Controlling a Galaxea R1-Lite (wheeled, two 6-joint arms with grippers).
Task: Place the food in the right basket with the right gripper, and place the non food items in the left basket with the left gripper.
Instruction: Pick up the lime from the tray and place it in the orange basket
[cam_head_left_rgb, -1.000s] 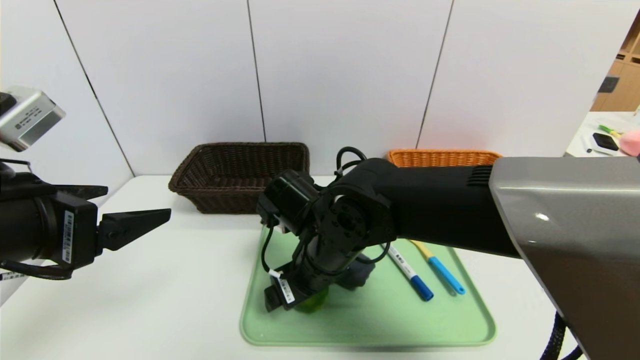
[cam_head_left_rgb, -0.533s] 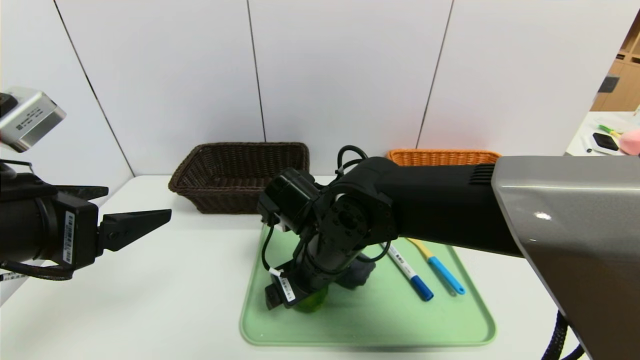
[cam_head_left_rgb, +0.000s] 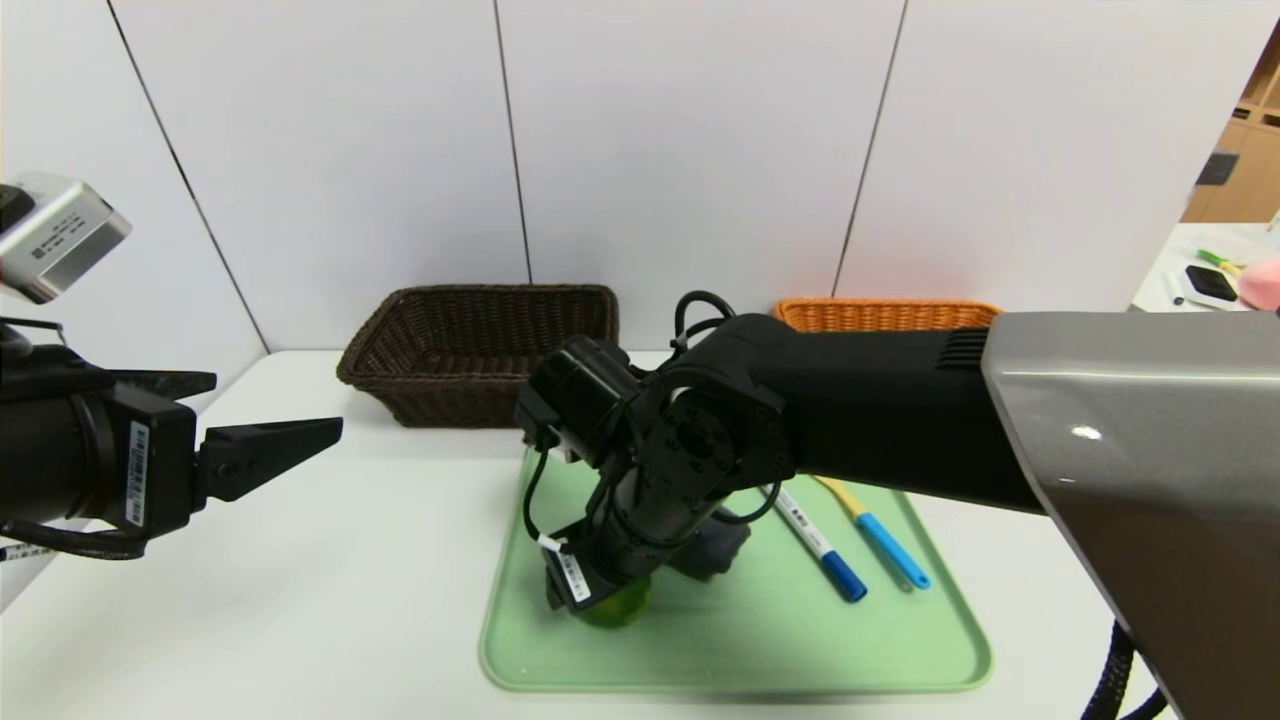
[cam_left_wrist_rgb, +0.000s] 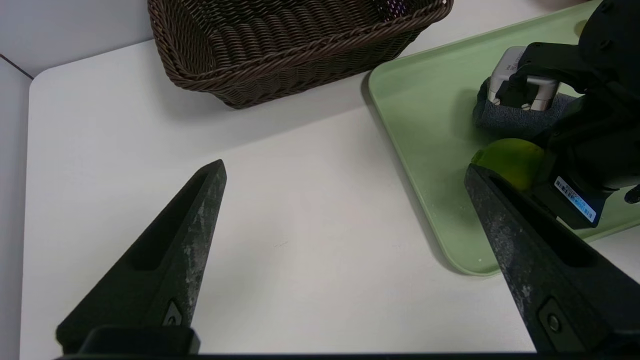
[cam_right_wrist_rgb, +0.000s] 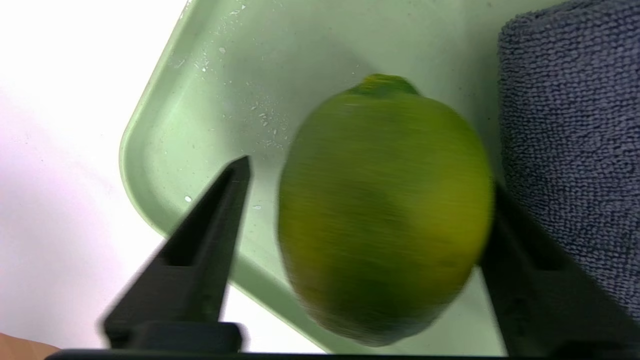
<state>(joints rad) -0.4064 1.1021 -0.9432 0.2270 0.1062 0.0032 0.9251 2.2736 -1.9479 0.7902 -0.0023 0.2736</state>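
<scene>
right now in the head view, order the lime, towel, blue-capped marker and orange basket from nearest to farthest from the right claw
1. Lime: between the fingers of the right claw, at the near left part of the tray.
2. Towel: just behind it, beside the lime.
3. Blue-capped marker: farther right on the tray.
4. Orange basket: at the back right, by the wall.

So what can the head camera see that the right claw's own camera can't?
Only the head view shows the dark brown basket, the orange basket, the marker, the blue-handled spoon and the parked left claw. Only the right wrist view shows the right claw straddling the lime, one finger apart from it. Both show lime, green tray and grey towel.
</scene>
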